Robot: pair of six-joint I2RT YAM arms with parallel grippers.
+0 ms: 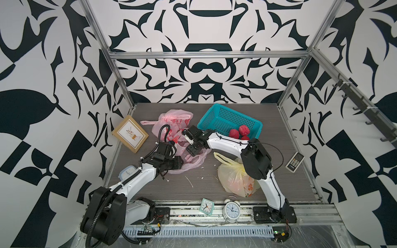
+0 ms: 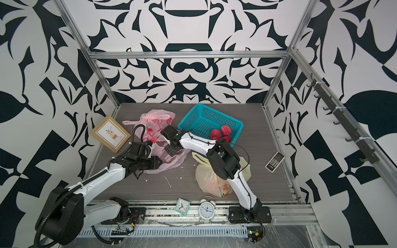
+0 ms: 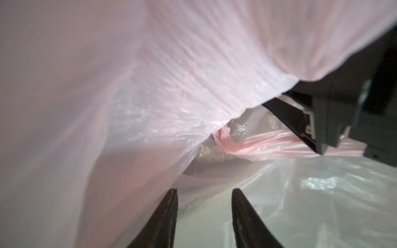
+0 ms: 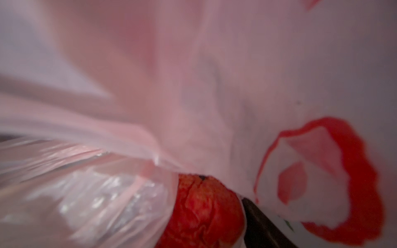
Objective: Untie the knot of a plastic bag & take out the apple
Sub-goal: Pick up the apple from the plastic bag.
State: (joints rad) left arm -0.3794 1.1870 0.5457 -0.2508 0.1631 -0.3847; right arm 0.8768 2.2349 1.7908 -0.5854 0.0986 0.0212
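Note:
The pink plastic bag [image 1: 171, 122] [image 2: 154, 120] lies crumpled at the table's centre-left. Its handle loop [image 1: 147, 122] lies loose and no knot shows. My right gripper [image 1: 189, 141] [image 2: 168, 142] reaches into the bag's mouth with its jaws spread wide. In the right wrist view a wrinkled red apple [image 4: 204, 214] sits inside the bag against one dark finger [image 4: 257, 223]; the film hides the other finger. My left gripper [image 1: 181, 164] [image 3: 204, 192] is at the bag's near edge. Its fingers are apart with nothing pinched, and pink film [image 3: 150, 85] drapes over it.
A teal basket [image 1: 214, 106] behind the right arm holds three red apples [image 1: 233, 133]. A tied yellow bag [image 1: 234, 178] sits under the right arm. A picture frame [image 1: 130, 134], a remote [image 1: 294, 162] and two clocks [image 1: 206, 206] [image 1: 231, 209] lie around the edges.

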